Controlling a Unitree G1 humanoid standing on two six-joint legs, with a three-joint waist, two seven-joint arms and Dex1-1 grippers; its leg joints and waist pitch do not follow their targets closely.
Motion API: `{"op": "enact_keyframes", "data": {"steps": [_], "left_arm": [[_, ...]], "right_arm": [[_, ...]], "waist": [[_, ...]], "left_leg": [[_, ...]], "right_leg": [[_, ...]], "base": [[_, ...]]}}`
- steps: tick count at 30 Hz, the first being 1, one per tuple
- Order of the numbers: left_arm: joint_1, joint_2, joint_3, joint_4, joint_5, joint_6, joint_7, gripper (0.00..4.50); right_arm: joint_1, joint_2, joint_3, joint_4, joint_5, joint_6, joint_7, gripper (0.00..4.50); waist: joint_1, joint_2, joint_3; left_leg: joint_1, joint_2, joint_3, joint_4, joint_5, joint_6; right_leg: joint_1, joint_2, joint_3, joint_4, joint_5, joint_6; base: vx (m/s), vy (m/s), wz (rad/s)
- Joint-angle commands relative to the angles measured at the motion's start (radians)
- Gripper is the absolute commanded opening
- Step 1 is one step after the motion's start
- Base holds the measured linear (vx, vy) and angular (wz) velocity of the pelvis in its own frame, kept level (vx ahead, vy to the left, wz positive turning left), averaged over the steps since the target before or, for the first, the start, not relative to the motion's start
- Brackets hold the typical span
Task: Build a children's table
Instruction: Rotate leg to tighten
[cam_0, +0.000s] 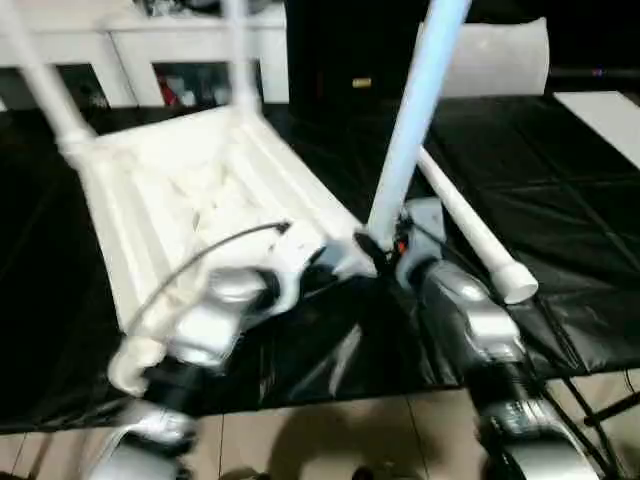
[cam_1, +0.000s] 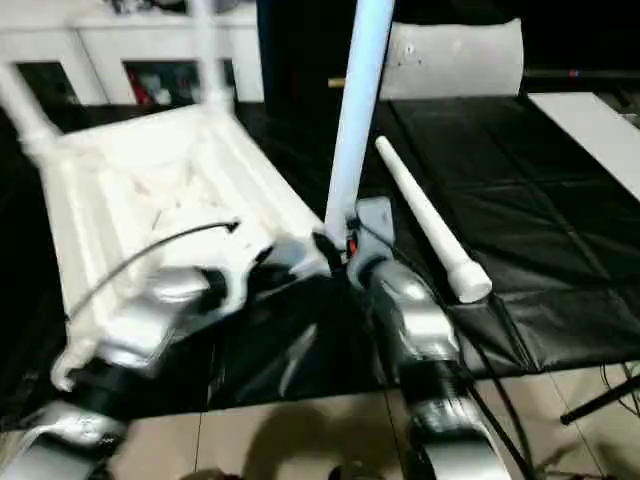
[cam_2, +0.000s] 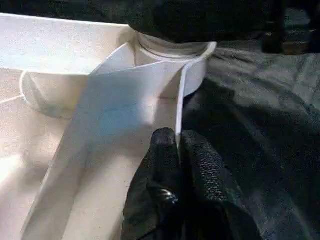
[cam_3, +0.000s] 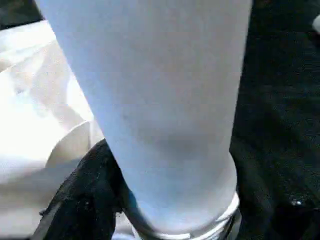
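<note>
**Third leg held at the near corner socket of the upturned table top**

The right claw (cam_0: 378, 250) is clamped around the base of an upright leg (cam_0: 415, 110), its black fingers (cam_3: 82, 200) wrapped against the leg's thick lower end just above the socket. The leg stands nearly vertical, leaning slightly, with its foot in the near right corner socket (cam_2: 170, 55) of the table top (cam_0: 190, 200).

The left claw (cam_2: 179, 150) is pinching the thin side wall of the table top just beside that same corner, one finger on each face of the wall, pressed together on it.

The table top lies upside down on black sheeting (cam_0: 530, 170) that covers a work table, its ribbed underside facing up. Two more legs stand in its far corners: one at the far left corner (cam_0: 40, 75) and one at the far right corner (cam_0: 238, 55).

A fourth leg (cam_0: 470, 230) lies loose on the black sheeting to the right of the table top, just beside the right forearm, its thick end pointing toward the sheeting's near edge.

Beyond the sheeting stands a white cabinet (cam_0: 130, 50), and a flat white board (cam_0: 605, 115) lies at the far right. Pale floor tiles (cam_0: 330, 440) show along the sheeting's near edge.
</note>
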Motion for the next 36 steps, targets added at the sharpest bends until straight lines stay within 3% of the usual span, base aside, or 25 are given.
{"op": "enact_keyframes", "data": {"steps": [1,3,4,7,8,11,15,19,23,27,36], "left_arm": [[-0.056,-0.064,-0.036,-0.054,-0.031,-0.044,0.021,0.00],[-0.050,-0.042,-0.045,-0.054,-0.019,-0.053,0.000,0.00],[-0.048,-0.035,-0.043,-0.052,-0.019,-0.057,-0.006,0.00],[-0.030,0.004,-0.035,-0.065,-0.026,-0.062,-0.047,0.00],[-0.021,0.021,-0.035,-0.068,-0.026,-0.070,-0.063,0.00],[-0.002,0.062,-0.036,-0.070,-0.028,-0.093,-0.101,0.00],[0.019,0.125,-0.036,-0.065,-0.033,-0.126,-0.170,0.00],[0.028,0.201,-0.045,-0.053,-0.045,-0.186,-0.284,0.00],[0.027,0.241,-0.057,-0.045,-0.057,-0.217,-0.354,0.00],[0.011,0.310,-0.103,-0.003,-0.065,-0.306,-0.501,0.00],[-0.020,0.363,-0.162,0.033,-0.082,-0.382,-0.691,0.00]], "right_arm": [[0.034,0.134,0.120,0.066,0.041,0.047,0.091,3.30],[0.038,0.130,0.111,0.062,0.039,0.026,0.095,3.46],[0.042,0.125,0.110,0.057,0.039,0.018,0.098,3.66],[0.061,0.083,0.110,0.038,0.022,-0.034,0.135,3.93],[0.072,0.065,0.104,0.022,0.027,-0.040,0.154,3.93],[0.106,0.015,0.097,-0.034,0.042,-0.050,0.207,4.33],[0.154,-0.079,0.082,-0.105,0.052,-0.070,0.298,4.44],[0.193,-0.194,0.067,-0.171,0.078,-0.080,0.436,4.44],[0.206,-0.252,0.065,-0.198,0.096,-0.089,0.529,4.44],[0.209,-0.371,0.111,-0.218,0.101,-0.138,0.702,4.44],[0.155,-0.449,0.196,-0.182,0.059,-0.190,0.872,4.44]], "waist": [[0.010,-0.005,-0.068],[0.010,-0.005,-0.073],[0.009,-0.004,-0.071],[0.009,-0.003,-0.067],[0.009,0.002,-0.069],[0.011,0.004,-0.070],[0.011,0.003,-0.073],[0.018,0.001,-0.075],[0.024,-0.001,-0.076],[0.039,-0.002,-0.077],[0.065,-0.002,-0.076]], "left_leg": [[-0.008,0.082,-0.042,-0.066,-0.045,0.078],[-0.012,0.084,-0.043,-0.064,-0.006,0.103],[-0.011,0.085,-0.043,-0.064,-0.007,0.112],[-0.009,0.085,-0.041,-0.066,-0.046,0.105],[-0.008,0.086,-0.041,-0.065,-0.069,0.094],[-0.004,0.091,-0.043,-0.068,-0.078,0.084],[-0.006,0.090,-0.041,-0.066,-0.067,0.087],[-0.004,0.089,-0.040,-0.063,-0.058,0.095],[-0.006,0.087,-0.039,-0.060,-0.043,0.111],[-0.004,0.088,-0.038,-0.058,-0.032,0.123],[0.000,0.095,-0.035,-0.058,-0.028,0.117]], "right_leg": [[0.049,-0.116,0.077,-0.082,-0.194,-0.179],[0.055,-0.117,0.076,-0.068,-0.088,-0.205],[0.054,-0.119,0.076,-0.069,-0.078,-0.210],[0.054,-0.118,0.075,-0.078,-0.143,-0.208],[0.054,-0.120,0.076,-0.082,-0.178,-0.200],[0.053,-0.115,0.076,-0.080,-0.170,-0.193],[0.057,-0.117,0.077,-0.074,-0.127,-0.213],[0.057,-0.115,0.078,-0.073,-0.122,-0.205],[0.056,-0.113,0.076,-0.067,-0.085,-0.217],[0.052,-0.111,0.075,-0.067,-0.090,-0.212],[0.047,-0.112,0.073,-0.061,-0.103,-0.211]], "base": [[0.000,0.000,0.00],[0.000,0.000,0.00],[0.000,0.000,0.00],[0.000,0.000,0.00],[0.000,0.000,0.00],[0.000,0.000,0.00],[0.000,0.000,0.00],[0.000,0.000,0.00],[0.000,0.000,0.00],[0.000,0.000,0.00],[0.000,0.000,0.00]]}}
